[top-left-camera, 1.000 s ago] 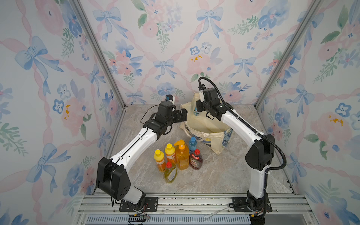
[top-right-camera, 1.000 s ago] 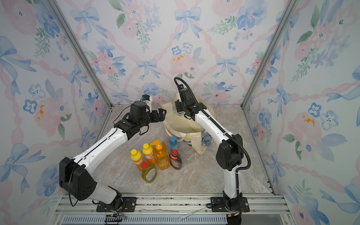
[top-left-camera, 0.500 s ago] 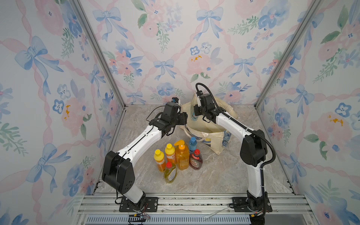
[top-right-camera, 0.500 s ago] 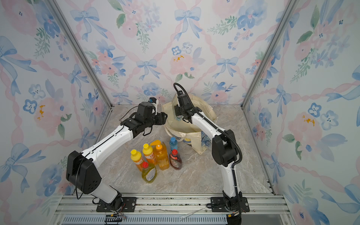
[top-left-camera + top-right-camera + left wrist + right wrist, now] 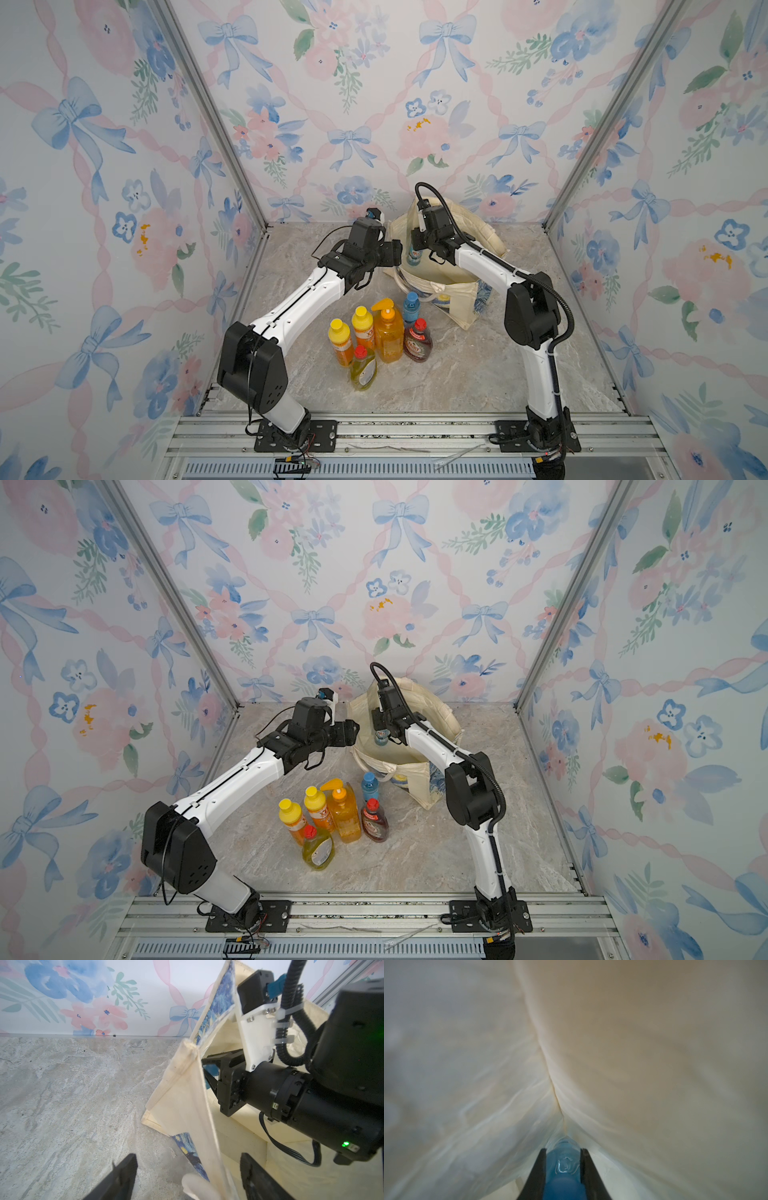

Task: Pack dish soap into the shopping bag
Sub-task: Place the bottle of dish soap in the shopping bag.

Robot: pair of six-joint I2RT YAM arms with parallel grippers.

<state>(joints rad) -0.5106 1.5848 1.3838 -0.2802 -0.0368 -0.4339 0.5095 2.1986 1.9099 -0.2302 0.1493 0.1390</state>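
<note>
At the far edge of the tabletop [image 5: 457,386], within the shopping bag [image 5: 457,307], a blue bottle [image 5: 562,1176] is gripped by the right claw [image 5: 563,1152]. The bag's rim is straddled by the wide-spread left claw [image 5: 191,1180]. Insertion is judged the step in hand; lowering and release are called for next.

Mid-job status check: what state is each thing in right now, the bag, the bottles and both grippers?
Shopping bag: standing, mouth open.
Blue bottle: held inside the bag's mouth, not yet released.
Right gripper: jaws shut on the blue bottle.
Left gripper: jaws open, straddling the bag's rim.
Six table bottles: upright, capped, outside the bag.
</note>
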